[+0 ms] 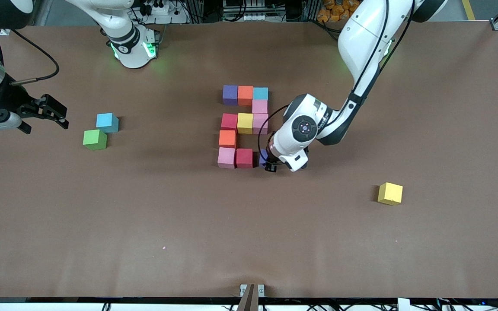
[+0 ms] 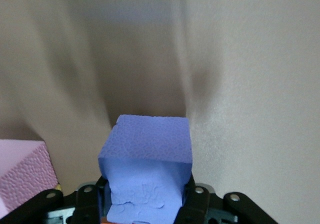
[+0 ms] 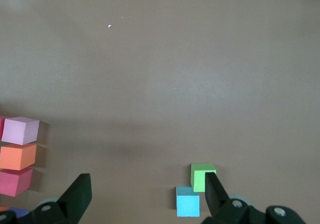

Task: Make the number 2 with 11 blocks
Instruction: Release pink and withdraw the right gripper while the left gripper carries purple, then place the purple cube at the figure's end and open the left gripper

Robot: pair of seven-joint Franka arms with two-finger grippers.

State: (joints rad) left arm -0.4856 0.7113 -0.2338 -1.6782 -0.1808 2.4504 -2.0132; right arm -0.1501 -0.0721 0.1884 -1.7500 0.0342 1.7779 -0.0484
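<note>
At the bottom row of the number 2 [image 1: 244,126] we had the left end effector [image 1: 270,166] pinching a purple cube [image 2: 147,166] by two opposite side faces, low at the open corner beside the red cube [image 1: 244,157]. The foam dented under the fingers [image 2: 192,204], so we judged it light, soft and grippy — a mid-height pinch on flat faces suits it. Room was tight toward the red cube and the pink cube [image 2: 22,171] above; bare counter [image 1: 275,224] lay nearer the front camera. Our right end effector [image 1: 43,113] waited spread wide toward its own end, near the spare blue cube [image 1: 107,122] and green cube [image 1: 94,139]. A yellow cube [image 1: 390,193] sat well apart.
</note>
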